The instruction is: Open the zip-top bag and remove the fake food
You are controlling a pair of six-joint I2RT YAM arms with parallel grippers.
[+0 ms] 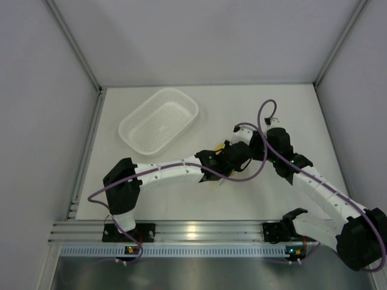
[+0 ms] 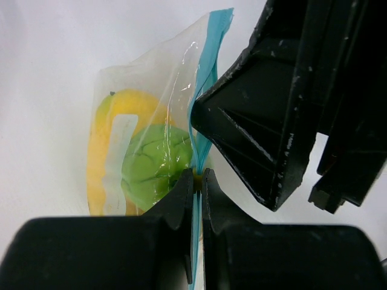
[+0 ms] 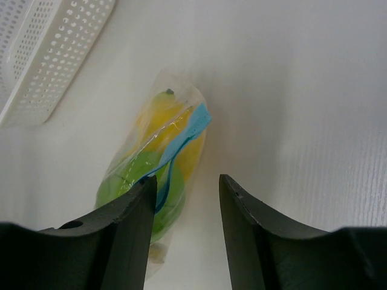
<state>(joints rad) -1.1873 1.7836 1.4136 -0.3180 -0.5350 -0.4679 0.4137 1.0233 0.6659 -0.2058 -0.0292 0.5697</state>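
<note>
The clear zip-top bag (image 2: 151, 109) holds a yellow banana bunch (image 2: 106, 145) and a green ball-like fruit (image 2: 157, 160). Its light blue zip strip (image 2: 205, 72) runs up the right edge. My left gripper (image 2: 198, 175) is shut on the blue strip partway along it. My right gripper (image 3: 187, 184) is open right next to the bag (image 3: 157, 157), its left finger (image 3: 130, 229) against the strip, and it shows as the large black shape (image 2: 284, 109) in the left wrist view. In the top view both grippers (image 1: 233, 158) meet over the bag at mid table; the bag is mostly hidden there.
A white perforated basket (image 1: 158, 119) stands at the back left of the white table; its corner also shows in the right wrist view (image 3: 42, 54). Grey walls close the table on three sides. An aluminium rail (image 1: 193, 232) runs along the near edge.
</note>
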